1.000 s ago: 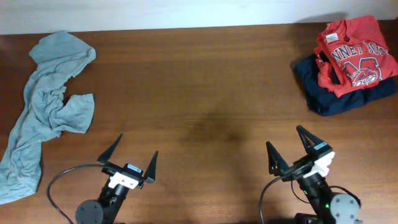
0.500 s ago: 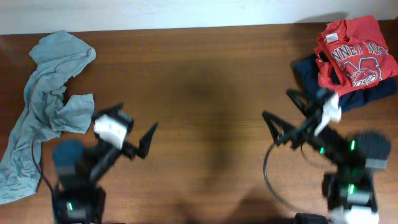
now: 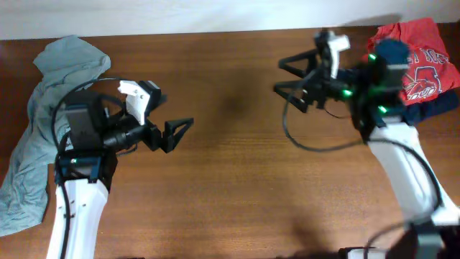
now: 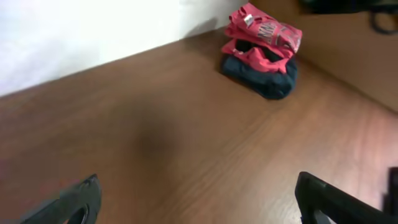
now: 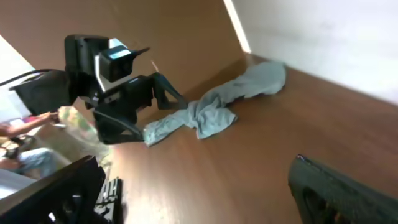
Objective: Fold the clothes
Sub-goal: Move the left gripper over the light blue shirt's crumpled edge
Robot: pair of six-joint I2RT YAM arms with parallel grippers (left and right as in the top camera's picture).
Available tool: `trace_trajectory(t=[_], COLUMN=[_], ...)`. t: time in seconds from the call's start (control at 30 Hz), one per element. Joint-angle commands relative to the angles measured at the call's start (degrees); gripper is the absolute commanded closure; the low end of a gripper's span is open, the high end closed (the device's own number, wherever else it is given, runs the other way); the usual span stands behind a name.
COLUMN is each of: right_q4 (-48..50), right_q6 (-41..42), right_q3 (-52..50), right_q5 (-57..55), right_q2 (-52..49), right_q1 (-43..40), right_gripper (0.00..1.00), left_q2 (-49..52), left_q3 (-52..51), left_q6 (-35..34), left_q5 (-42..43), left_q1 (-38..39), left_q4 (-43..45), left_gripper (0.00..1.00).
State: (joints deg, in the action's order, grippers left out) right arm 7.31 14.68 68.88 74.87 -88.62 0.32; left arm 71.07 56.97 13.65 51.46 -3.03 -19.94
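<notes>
One wide brown table (image 3: 230, 187) carries everything. The T-shirt (image 3: 29, 158) lies crumpled in a long strip down its left edge, unfolded and touched by nothing, so I'd say folding hasn't begun. At the far right corner a red shirt (image 3: 424, 65) sits on a navy garment (image 3: 440, 108), stacked out of the way, probably to leave the middle free for spreading. The left gripper (image 3: 176, 135) hangs near the T-shirt, pointing towards the middle, fingers wide apart and empty. The right gripper (image 3: 284, 75), by the stack, is likewise spread, holding nothing.
</notes>
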Motion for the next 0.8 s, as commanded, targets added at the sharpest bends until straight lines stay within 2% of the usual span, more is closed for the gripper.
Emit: trace_trajectory(t=[0.0, 0.07, 0.13, 0.27, 0.37, 0.47, 0.57, 0.7, 0.77], right_q4=[-0.3, -3.8, -11.9, -27.5, -33.2, -35.7, -38.1, -39.6, -40.6], right_q6=[-0.9, -2.6, -7.4, -15.0, -16.4, -16.4, -16.4, -7.5, -8.3], right_q3=[1.9, 1.9, 1.9, 2.3, 2.3, 2.3, 2.3, 2.3, 2.3], right_q5=[-2.4, -7.6, -17.5, -39.8, -49.6, -50.7, -51.0, -50.9, -51.0], right_q2=[-4.0, -5.4, -5.9, -5.9, -5.9, -5.9, -5.9, -6.1, -6.0], right_q1=[0.5, 0.2, 0.0, 0.4, 0.9, 0.8, 0.7, 0.6, 0.6], right_gripper=[0.02, 0.02, 0.02, 0.02, 0.02, 0.02, 0.02, 0.01, 0.02], left_q2=[0.3, 0.3, 0.3, 0.3, 0.3, 0.3, 0.3, 0.3, 0.3], left_q3=[0.9, 0.9, 0.9, 0.9, 0.9, 0.9, 0.9, 0.9, 0.9], left_q6=[-0.4, -0.7, -4.6, -12.0, -17.4, -19.2, -19.2, -19.2, -19.2], left_q5=[1.2, -1.1, -6.5, -22.0, -34.8, -41.3, -41.2, -40.3, -40.4], left_q1=[-0.1, -0.1, -0.1, -0.1, -0.1, -0.1, -0.1, -0.1, -0.1], left_q4=[1.9, 3.3, 4.1, 4.0, 3.7, 3.3, 3.3, 2.5, 1.3], left_gripper=[0.01, 0.01, 0.01, 0.01, 0.01, 0.01, 0.01, 0.01, 0.01])
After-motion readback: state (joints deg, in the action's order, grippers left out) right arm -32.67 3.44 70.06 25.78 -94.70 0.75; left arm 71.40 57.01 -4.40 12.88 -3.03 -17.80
